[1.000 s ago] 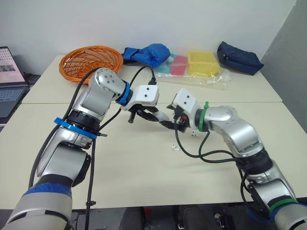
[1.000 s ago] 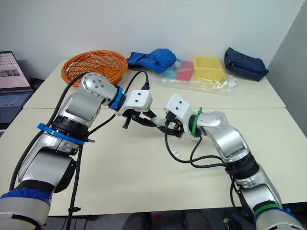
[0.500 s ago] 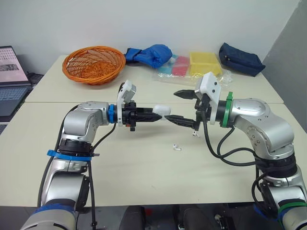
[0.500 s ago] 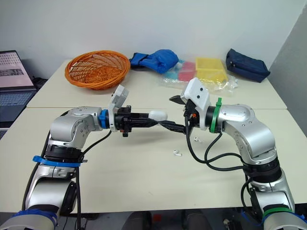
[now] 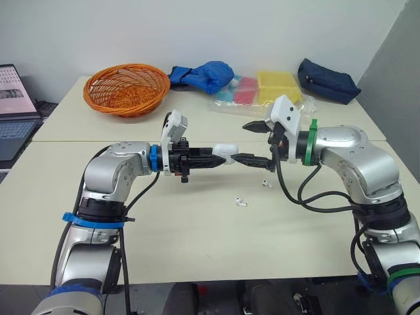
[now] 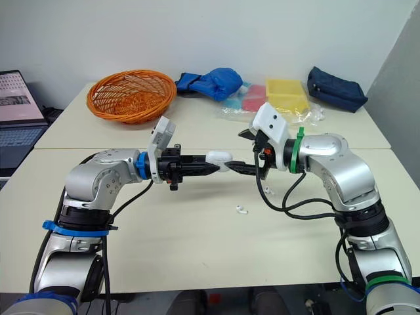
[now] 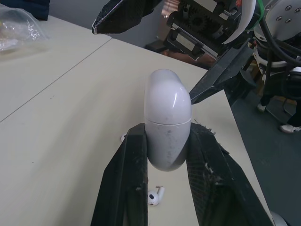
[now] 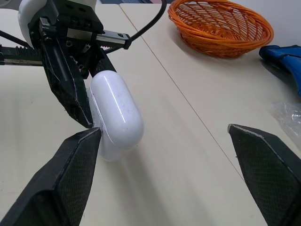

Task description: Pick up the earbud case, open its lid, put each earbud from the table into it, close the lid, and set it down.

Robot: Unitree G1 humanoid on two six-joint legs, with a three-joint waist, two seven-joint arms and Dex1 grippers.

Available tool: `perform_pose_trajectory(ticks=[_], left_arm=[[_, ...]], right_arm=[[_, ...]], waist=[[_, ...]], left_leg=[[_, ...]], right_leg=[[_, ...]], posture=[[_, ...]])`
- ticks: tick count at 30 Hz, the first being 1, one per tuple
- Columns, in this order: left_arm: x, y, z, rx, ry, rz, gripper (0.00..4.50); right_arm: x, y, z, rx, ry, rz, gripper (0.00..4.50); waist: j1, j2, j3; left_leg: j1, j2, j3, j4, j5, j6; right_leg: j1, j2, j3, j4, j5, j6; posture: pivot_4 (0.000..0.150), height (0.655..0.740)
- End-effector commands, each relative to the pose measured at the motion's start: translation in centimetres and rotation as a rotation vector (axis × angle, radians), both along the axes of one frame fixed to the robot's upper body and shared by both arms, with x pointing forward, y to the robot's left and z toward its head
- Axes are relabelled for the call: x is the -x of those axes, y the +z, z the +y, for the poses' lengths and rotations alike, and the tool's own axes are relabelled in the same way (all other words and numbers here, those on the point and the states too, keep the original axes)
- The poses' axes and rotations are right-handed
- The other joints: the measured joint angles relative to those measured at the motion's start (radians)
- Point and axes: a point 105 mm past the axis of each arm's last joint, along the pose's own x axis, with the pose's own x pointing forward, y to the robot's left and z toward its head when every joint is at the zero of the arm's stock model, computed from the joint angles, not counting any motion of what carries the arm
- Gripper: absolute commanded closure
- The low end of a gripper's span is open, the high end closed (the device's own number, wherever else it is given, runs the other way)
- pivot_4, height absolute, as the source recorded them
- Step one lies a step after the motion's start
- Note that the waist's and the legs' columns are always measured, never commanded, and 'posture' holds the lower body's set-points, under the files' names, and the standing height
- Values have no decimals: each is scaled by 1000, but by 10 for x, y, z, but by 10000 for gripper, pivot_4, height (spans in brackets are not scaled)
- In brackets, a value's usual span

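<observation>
My left gripper (image 5: 211,159) is shut on the lower half of the white earbud case (image 5: 225,150), holding it above the table with its lid closed and pointing at the right arm. My right gripper (image 5: 240,141) is open. Its lower finger (image 8: 75,174) touches the case (image 8: 115,115) near the lid seam, while its upper finger (image 8: 265,165) stands well apart. Two white earbuds lie on the table below, one (image 5: 241,202) toward me and the other (image 5: 265,183) under the right gripper. One earbud (image 7: 155,197) shows beneath the case (image 7: 167,120).
Along the far side of the table stand an orange wicker basket (image 5: 125,87), a blue cloth bundle (image 5: 203,73), a clear plastic bag with coloured containers (image 5: 269,88) and a navy pouch (image 5: 327,79). A laptop (image 5: 13,108) sits off the left edge.
Both arms have swung from a low huddle over the table to facing each other, with the case raised. In the last half second the right gripper's lower finger came up against the case.
</observation>
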Motion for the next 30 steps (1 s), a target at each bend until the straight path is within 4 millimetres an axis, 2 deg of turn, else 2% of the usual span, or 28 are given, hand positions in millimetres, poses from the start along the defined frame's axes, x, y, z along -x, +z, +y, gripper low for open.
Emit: perform_pose_trajectory(ticks=[1,12,16,19,22,24,26,28,30], left_arm=[[9,14,-8,19,-61,-56,37564],[10,12,-11,17,-82,-59,37564],[6,12,-11,29,-66,-83,37564],[-10,15,-8,112,54,-221,37564],[-20,4,0,123,164,-277,37564],[-21,-9,7,125,241,-286,37564],[-22,-14,14,166,322,-299,37564],[-25,-16,22,194,406,-330,37564],[-19,-25,27,150,423,-404,37564]], right_arm=[[-6,23,-1,-53,-42,-71,100],[-9,35,-3,-96,-79,-71,100],[-3,38,-3,-109,-51,-46,100],[14,41,-6,-138,37,58,100],[19,40,-18,-160,54,143,100],[20,30,-31,-133,24,168,100],[23,16,-40,-90,7,190,100],[28,2,-45,-47,3,217,100],[33,-12,-47,-13,5,221,100]], waist=[[0,0,0],[0,0,0],[0,0,0],[2,0,0],[2,0,0],[2,0,0],[2,0,0],[2,0,0],[2,0,0]], left_leg=[[0,0,0,0,0,0],[0,0,0,0,0,0],[0,0,0,0,0,0],[0,0,0,0,0,0],[-1,-1,0,0,0,0],[0,-1,1,0,0,0],[0,0,1,-1,0,0],[0,0,0,-1,0,0],[-1,0,0,-1,0,0]], right_leg=[[0,0,0,0,0,0],[0,0,0,0,0,0],[0,0,0,0,0,0],[0,-1,0,0,0,0],[0,-2,0,-1,3,-5],[0,-2,1,-1,3,-5],[0,-2,1,-1,3,-4],[1,-2,2,-2,2,-4],[0,-2,2,-1,2,-3]], posture=[[1500,7400],[1500,7400],[1500,7400],[1500,7400],[1500,7400],[1500,7400],[1500,7400],[1500,7400],[1500,7400]])
